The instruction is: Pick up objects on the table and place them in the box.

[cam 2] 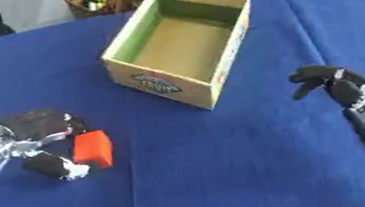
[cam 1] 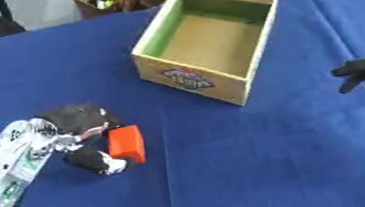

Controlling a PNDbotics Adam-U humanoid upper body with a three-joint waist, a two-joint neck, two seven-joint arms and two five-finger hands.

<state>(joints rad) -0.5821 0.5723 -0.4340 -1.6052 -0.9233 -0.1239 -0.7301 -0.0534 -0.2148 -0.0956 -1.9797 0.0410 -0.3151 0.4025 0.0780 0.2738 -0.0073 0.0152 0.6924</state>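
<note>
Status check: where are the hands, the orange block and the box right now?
Left hand curled on orange rectangular block, on blue tablecloth. Right hand idle, fingers curled, holding nothing. Open cardboard box empty, path clear.

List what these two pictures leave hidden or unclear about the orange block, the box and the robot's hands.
- Orange block: its left side, covered by the left hand.
- Cardboard box: label print blurred in both views.
- Right hand: fingers curled away; what is under them is unseen.
</note>
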